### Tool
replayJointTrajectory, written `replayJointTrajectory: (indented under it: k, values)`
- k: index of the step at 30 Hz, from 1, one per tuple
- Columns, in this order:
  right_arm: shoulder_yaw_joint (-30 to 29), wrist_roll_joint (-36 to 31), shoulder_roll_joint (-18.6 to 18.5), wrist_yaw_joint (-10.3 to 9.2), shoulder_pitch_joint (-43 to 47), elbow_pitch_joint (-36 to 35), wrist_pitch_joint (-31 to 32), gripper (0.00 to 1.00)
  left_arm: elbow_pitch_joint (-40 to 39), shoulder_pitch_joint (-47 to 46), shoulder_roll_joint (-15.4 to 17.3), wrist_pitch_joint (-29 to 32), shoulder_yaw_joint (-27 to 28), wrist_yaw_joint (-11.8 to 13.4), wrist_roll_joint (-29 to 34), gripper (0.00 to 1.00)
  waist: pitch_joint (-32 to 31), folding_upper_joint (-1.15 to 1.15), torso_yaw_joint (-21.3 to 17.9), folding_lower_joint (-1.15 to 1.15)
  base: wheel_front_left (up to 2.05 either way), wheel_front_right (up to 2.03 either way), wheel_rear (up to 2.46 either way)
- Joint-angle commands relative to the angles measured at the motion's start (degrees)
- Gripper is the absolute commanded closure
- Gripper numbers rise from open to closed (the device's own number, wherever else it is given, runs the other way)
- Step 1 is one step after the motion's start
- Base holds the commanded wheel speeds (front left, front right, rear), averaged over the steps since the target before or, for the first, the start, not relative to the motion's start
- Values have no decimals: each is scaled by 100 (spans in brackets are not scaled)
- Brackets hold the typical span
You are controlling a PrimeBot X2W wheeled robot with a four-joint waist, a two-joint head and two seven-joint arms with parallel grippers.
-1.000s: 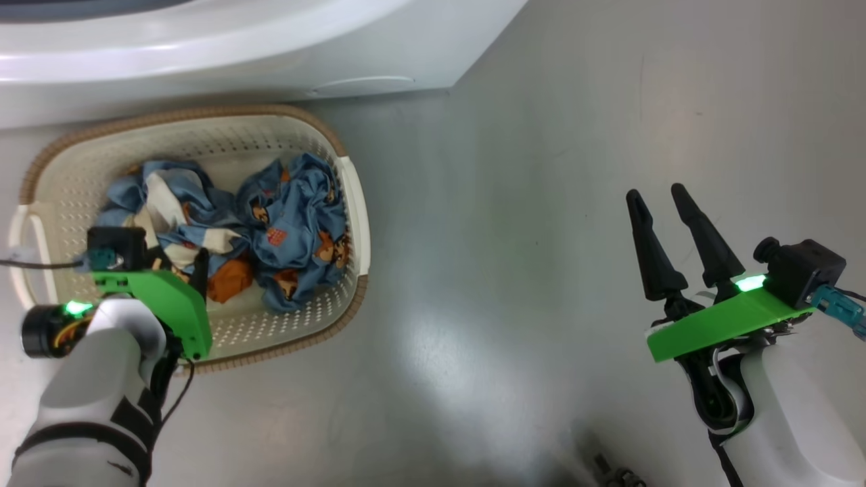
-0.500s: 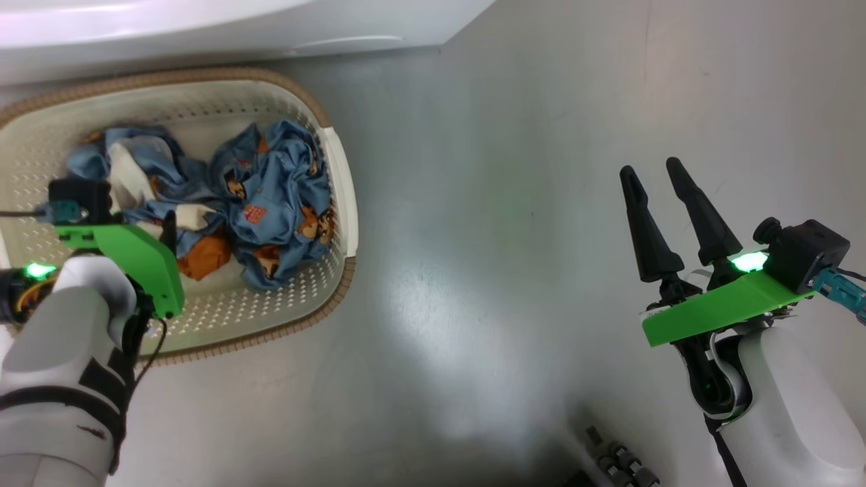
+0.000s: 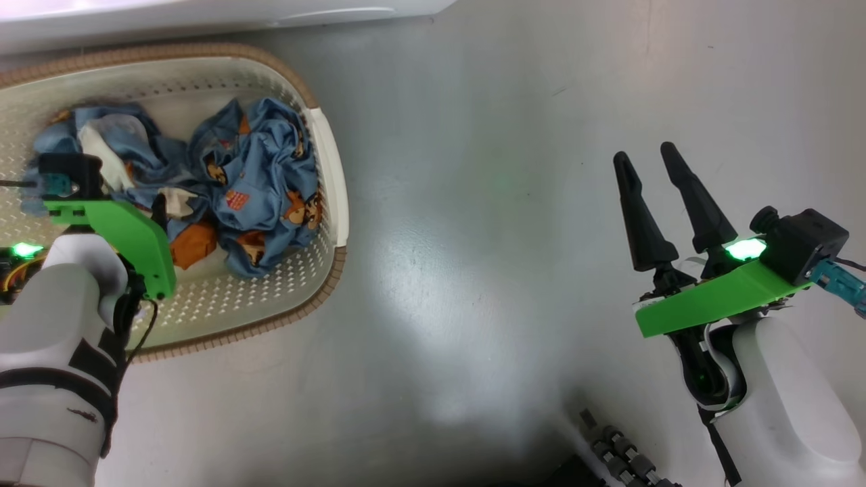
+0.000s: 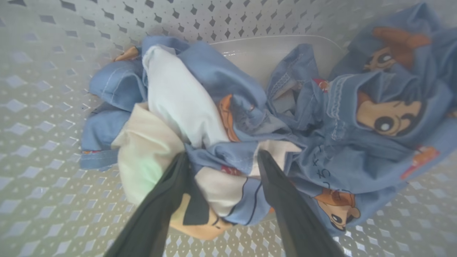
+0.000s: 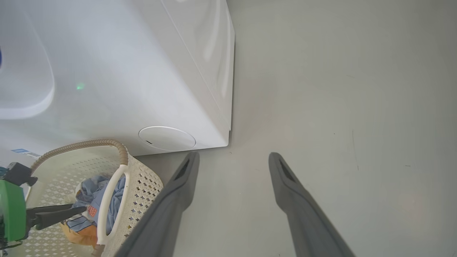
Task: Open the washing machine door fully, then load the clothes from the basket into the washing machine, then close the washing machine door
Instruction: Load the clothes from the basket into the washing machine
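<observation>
While the left end effector (image 4: 222, 155) reaches down into the basket (image 3: 336, 182), its fingers spread wide astride a fold of the clothes (image 3: 260, 182), the right end effector (image 3: 644, 154) hangs released over the floor (image 3: 473, 270), well apart from the basket, which stands just beside the washing machine (image 5: 142, 71).

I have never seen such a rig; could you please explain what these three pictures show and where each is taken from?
It is a wheeled robot with two arms, each ending in a two-fingered gripper. The head camera looks down on the floor: a basket of clothes stands by a washing machine. Each wrist camera looks along its own fingers. The left gripper is open, its fingers down among the clothes; nothing is clamped yet. The right gripper is open and empty over the floor.
</observation>
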Motion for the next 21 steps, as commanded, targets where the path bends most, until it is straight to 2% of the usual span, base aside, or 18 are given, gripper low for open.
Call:
replayJointTrajectory:
  k: [1, 2, 3, 4, 5, 14, 21]
  values:
    - [121, -65, 19, 9, 161, -126, -44, 0, -19, 48, 242, 32, 40, 13, 22, 13, 5, 0, -17, 0, 0, 0, 0]
    - [131, -60, 22, 9, 154, -126, -44, 0, -19, 46, 251, 59, 13, 5, 35, 46, 8, 0, -27, 0, 0, 0, 0]
    - [140, -58, 24, 9, 146, -126, -44, 0, -18, 46, 268, 73, -3, -5, 38, 67, 11, 0, -37, 0, 0, 0, 0]
    - [145, -56, 27, 9, 138, -128, -44, 0, -18, 44, 291, 80, -17, -13, 41, 94, 13, 0, -46, 0, 0, 0, 0]
    - [146, -55, 28, 9, 132, -131, -44, 0, -18, 41, 308, 86, -29, -17, 42, 100, 15, 0, -53, 0, 0, 0, 0]
    - [75, -57, 14, 9, 125, -114, -44, 0, -18, 73, 245, 14, -54, -34, -45, 100, -81, 0, -5, 0, 0, 0, 0]
    - [41, -52, 28, 9, 126, -70, -44, 0, -18, 266, 139, -398, 120, -61, -306, 100, -398, 0, 127, 0, 0, 0, 0]
